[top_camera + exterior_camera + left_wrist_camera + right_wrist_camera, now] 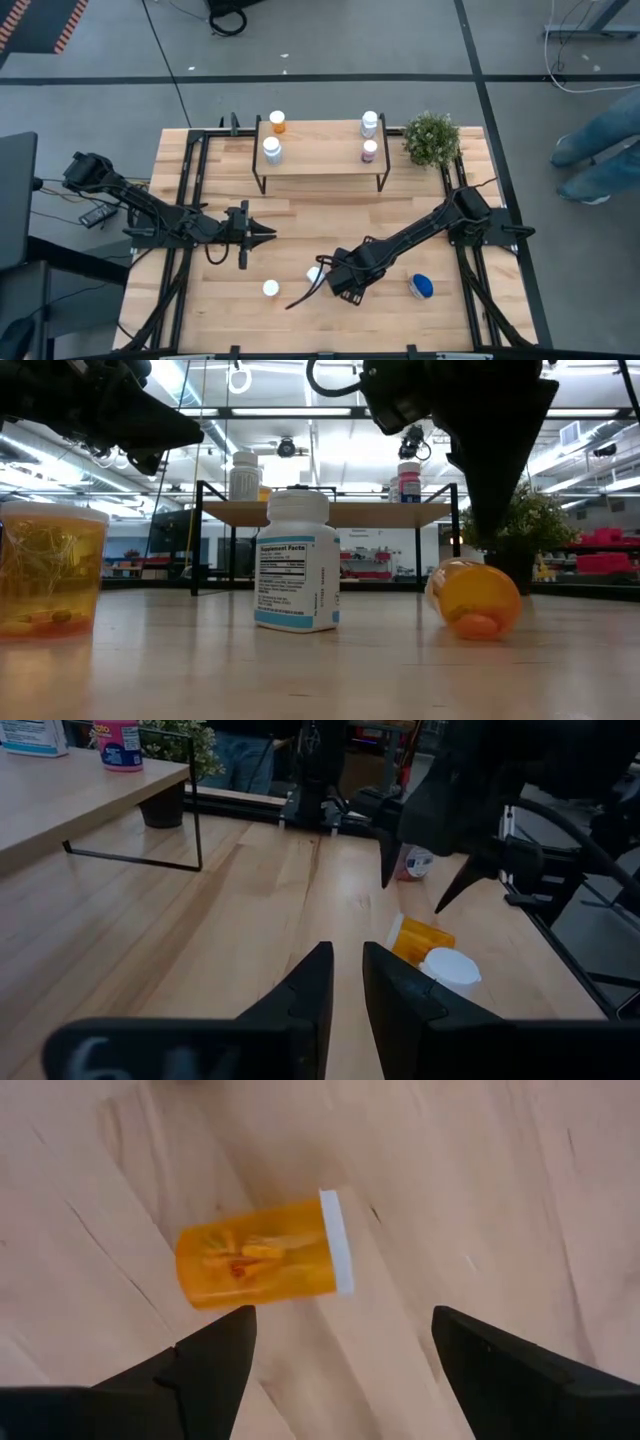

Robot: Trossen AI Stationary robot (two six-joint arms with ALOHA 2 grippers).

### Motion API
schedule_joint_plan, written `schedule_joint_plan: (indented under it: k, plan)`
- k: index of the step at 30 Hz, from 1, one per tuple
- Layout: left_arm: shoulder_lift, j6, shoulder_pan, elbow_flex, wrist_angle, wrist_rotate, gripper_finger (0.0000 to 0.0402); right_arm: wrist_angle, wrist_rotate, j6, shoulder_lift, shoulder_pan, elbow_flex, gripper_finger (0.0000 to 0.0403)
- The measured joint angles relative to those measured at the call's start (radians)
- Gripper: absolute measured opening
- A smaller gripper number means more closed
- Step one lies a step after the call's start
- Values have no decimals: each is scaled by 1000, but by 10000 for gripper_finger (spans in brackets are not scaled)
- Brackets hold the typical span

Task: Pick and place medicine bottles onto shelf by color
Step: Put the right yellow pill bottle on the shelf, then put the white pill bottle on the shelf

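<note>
The right pincer [340, 1345] is hovering spread above the orange bottle [262, 1264], which is lying on its side crosswise to the fingers.

Bare tabletop [290, 215] between shelf [320, 160] and hands.
</note>
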Motion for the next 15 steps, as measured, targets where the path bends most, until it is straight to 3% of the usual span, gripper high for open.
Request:
schedule_joint_plan:
  k: [7,15]
  plan:
    - [0,-1,0,0,-3,0,61,164,7,18,-2,16,1,312]
    - [0,-13,0,0,-2,0,68,156,105,20,-2,71,1,313]
